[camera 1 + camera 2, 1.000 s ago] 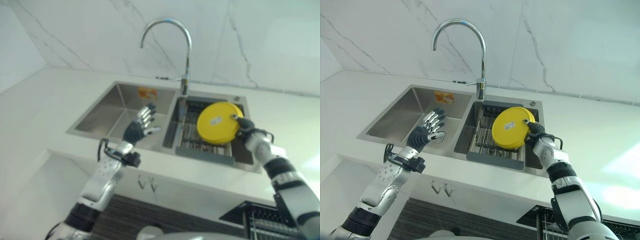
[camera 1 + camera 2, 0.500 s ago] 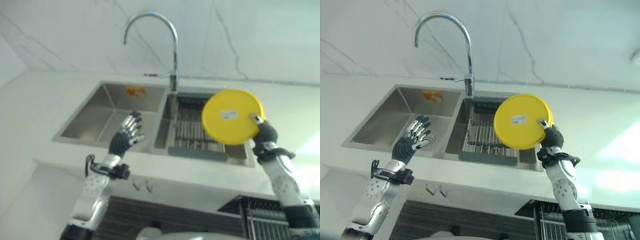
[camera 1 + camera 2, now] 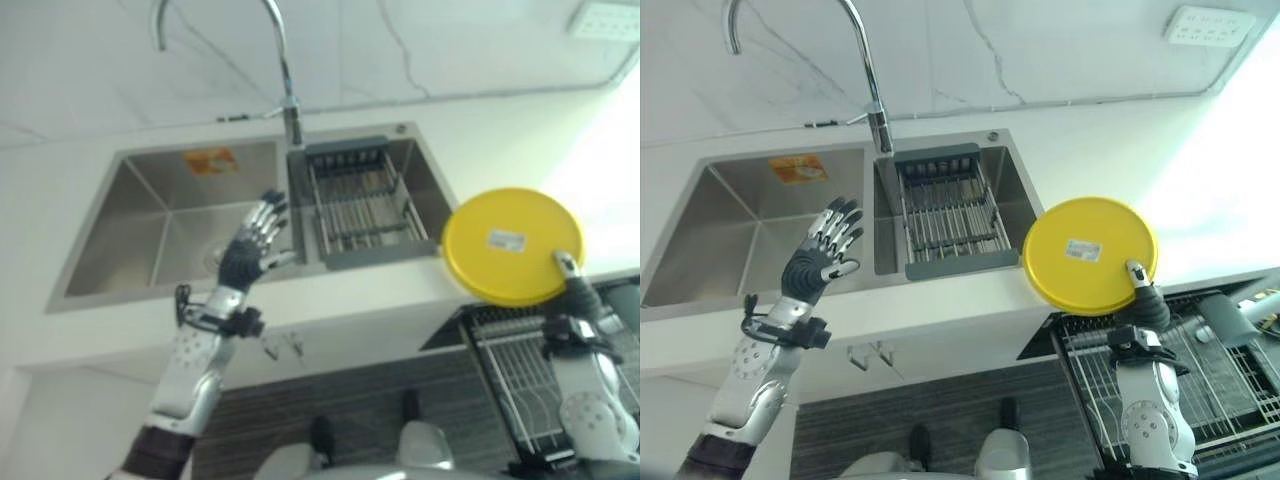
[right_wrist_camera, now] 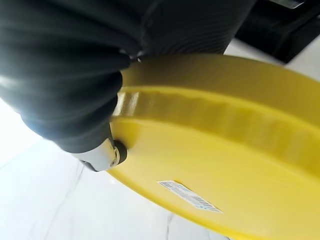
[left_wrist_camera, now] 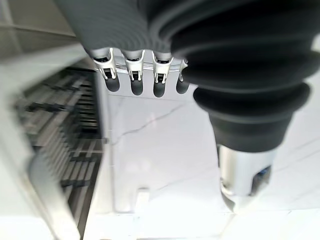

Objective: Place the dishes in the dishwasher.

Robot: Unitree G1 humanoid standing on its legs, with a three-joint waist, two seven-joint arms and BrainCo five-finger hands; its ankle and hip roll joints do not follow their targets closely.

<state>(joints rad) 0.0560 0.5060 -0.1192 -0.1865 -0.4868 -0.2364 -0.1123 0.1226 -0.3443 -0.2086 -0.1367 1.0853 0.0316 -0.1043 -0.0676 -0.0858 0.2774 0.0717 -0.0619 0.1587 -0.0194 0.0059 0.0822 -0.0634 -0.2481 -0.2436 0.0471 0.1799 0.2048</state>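
From left to right: our left hand hovers idle over the sink, its fingers spread and empty; the drying rack sits in the right basin; our right hand pinches the lower rim of the yellow plate, held tilted above the counter edge and the open dishwasher rack. We judge the carry under way; next, lowering into a slot. The plate is round, bright, with a small label.

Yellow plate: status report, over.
Right hand shut on yellow plate, held tilted over counter edge above dishwasher rack. Left hand open, empty, over sink. Nothing in the way.
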